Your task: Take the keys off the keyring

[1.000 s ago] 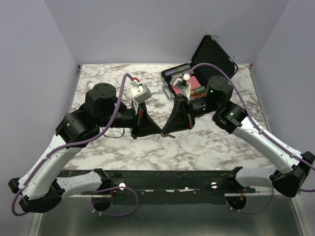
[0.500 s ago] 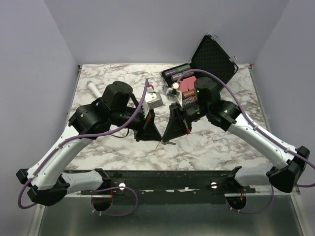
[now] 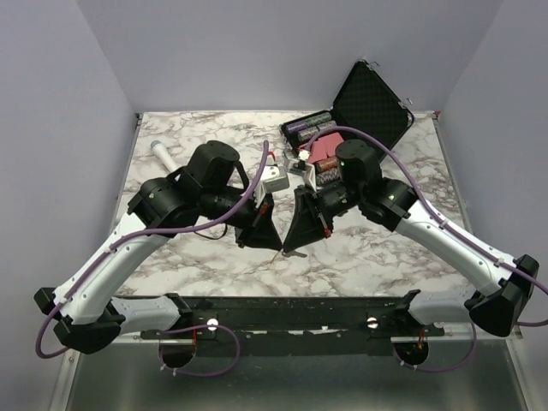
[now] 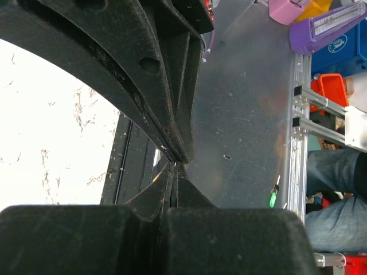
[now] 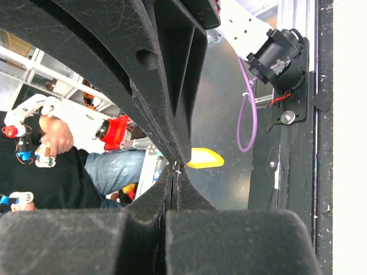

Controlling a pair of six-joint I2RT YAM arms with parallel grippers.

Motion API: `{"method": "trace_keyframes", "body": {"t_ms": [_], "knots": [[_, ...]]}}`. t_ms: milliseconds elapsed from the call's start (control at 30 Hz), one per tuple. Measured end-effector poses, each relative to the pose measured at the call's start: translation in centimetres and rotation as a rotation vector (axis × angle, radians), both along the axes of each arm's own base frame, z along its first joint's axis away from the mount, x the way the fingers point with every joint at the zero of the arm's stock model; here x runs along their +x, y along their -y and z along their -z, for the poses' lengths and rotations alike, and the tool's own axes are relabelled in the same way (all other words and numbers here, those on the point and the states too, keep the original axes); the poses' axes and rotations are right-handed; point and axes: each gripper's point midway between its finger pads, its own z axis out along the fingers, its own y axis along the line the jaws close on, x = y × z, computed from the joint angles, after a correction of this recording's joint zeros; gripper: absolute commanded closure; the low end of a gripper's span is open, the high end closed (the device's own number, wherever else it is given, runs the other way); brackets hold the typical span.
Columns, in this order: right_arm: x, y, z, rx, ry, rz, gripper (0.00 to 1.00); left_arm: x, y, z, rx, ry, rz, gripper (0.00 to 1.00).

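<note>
My left gripper (image 3: 273,243) and right gripper (image 3: 286,247) meet tip to tip above the table's near middle, both with jaws pressed shut. In the right wrist view the key's yellow-orange head (image 5: 203,158) sticks out just beside my shut fingertips (image 5: 176,167), where a small silver glint shows. In the left wrist view my shut gripper (image 4: 175,165) pinches a thin metal sliver, apparently the keyring, most of it hidden. From above, a thin metal piece (image 3: 276,255) hangs under the two tips.
An open black case (image 3: 373,101) stands at the back right, with purple cylinders (image 3: 309,124) and a red block (image 3: 326,150) inside it. A white-and-grey microphone (image 3: 163,155) lies at the back left. A black rail (image 3: 282,313) runs along the near edge.
Both arms have carried the joined tips toward the near edge, and the left arm has swung right. Both grippers stayed shut and together.
</note>
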Motion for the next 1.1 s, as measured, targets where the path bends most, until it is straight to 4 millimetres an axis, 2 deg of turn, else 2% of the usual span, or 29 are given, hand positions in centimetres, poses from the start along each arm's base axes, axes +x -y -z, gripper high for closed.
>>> {"method": "trace_keyframes", "body": {"t_ms": [67,200,367,533,633,767,867,933,1100], "knots": [[0.0,0.0,0.1,0.002,0.001,0.005,0.99,0.0,0.0,0.1,0.005,-0.005,0.001,0.72],[-0.3,0.1,0.1,0.002,-0.002,0.007,0.99,0.2,0.1,0.1,0.003,0.005,-0.002,0.45],[0.2,-0.3,-0.2,0.011,0.031,0.054,0.99,0.2,0.3,-1.0,-0.036,0.036,-0.001,0.25],[1.3,-0.5,-0.7,0.013,0.067,0.148,0.99,0.0,-0.4,-3.9,-0.121,0.116,-0.044,0.19],[2.1,-0.3,-1.9,0.039,0.106,0.242,0.99,0.1,-1.5,-5.8,-0.202,0.187,-0.126,0.18],[4.3,0.1,-3.9,0.069,0.149,0.435,0.99,0.2,-3.3,-6.9,-0.34,0.243,-0.271,0.17],[7.1,0.2,-4.6,0.048,0.127,0.614,0.99,0.7,-4.4,-6.6,-0.449,0.232,-0.4,0.17],[8.9,0.5,-4.1,0.009,0.08,0.743,0.99,1.6,-4.6,-5.7,-0.492,0.198,-0.48,0.15],[12.6,2.2,0.3,-0.207,-0.051,1.013,0.99,4.4,-4.5,-2.4,-0.515,0.077,-0.664,0.14]]}}
